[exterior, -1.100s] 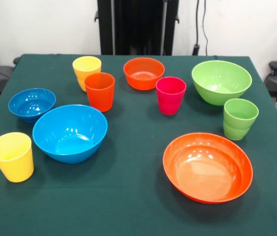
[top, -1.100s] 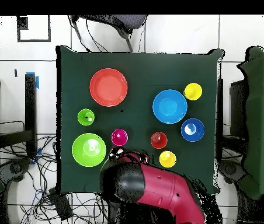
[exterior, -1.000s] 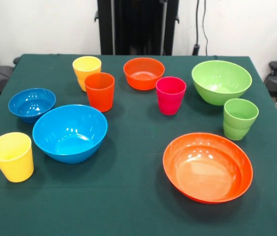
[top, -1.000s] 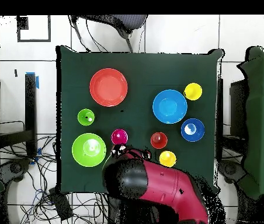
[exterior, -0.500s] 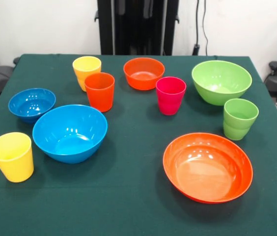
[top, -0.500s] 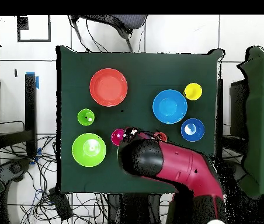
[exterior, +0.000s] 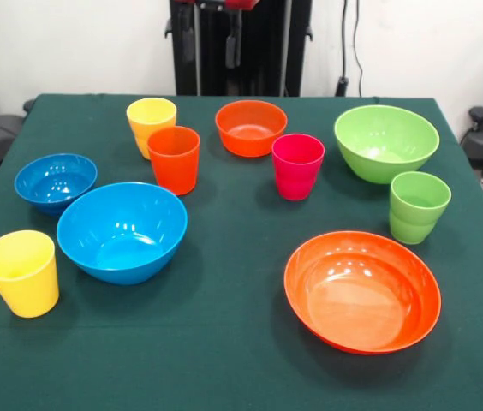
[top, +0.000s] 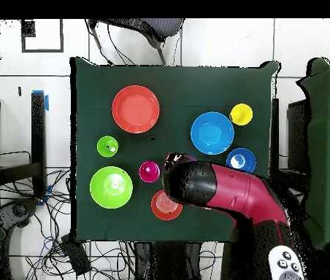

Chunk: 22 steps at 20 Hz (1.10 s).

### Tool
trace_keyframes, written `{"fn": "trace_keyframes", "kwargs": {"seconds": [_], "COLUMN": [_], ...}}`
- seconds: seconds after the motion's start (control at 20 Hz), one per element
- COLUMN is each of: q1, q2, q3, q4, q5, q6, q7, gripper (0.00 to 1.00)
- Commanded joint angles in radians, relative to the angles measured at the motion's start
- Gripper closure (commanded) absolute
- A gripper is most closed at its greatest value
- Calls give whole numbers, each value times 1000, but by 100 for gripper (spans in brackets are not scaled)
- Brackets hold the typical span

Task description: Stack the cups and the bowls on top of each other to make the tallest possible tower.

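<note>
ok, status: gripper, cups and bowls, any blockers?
Gripper barely in view at top, state unclear. Cups and bowls all separate on table, none stacked. Nothing blocking.

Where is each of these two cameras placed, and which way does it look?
Front view: sits across the table from the robot, facing its pedestal; only the gripper shows, at the top edge.
Overhead view: hangs above the table, looking straight down; the red and black arm reaches in from the bottom.
Shared: the green table and most things on it, such as the wide orange bowl, turned half round between views.
</note>
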Motion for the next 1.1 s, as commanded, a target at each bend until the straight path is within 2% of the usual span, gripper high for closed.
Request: {"fn": "trace_keyframes", "kwargs": {"seconds": [0.05, 0.25, 0.65, 0.8, 1.0, 1.1], "q1": [-19, -6, -40, -49, -83, -84], "q2": [124, 174, 248, 261, 258, 261], "q3": [98, 89, 123, 125, 174, 183], "q4": [-77, -138, -213, -231, -246, -271], "q5": [-109, -162, -224, -251, -296, -329], "q6": [19, 21, 26, 26, 5, 36], "q7": [-97, -107, -154, -159, -211, -241], "gripper": [0, 0, 0, 0, 0, 0]}}
